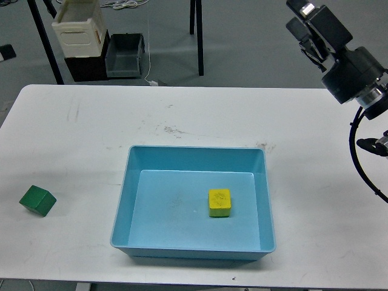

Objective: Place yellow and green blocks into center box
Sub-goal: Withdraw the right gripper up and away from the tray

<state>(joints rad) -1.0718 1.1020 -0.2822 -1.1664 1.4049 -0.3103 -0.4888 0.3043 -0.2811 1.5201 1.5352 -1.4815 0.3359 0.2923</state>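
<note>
A yellow block [219, 202] lies inside the light blue box [193, 156] at the middle of the white table, right of the box's centre. A green block [37, 200] sits on the table at the far left, well apart from the box. My right arm comes in at the top right, and its gripper [310, 20] is raised high above the table's far right corner. It is dark and seen at an angle, so its fingers cannot be told apart. Nothing shows in it. My left arm is out of view but for a dark tip at the left edge, near the top.
The white table [79, 139] has faint scuff marks near its back middle. Behind it on the floor stand a beige crate [79, 27], a dark bin [125, 53] and black stand legs [196, 30]. A black cable [357, 157] hangs at the right edge.
</note>
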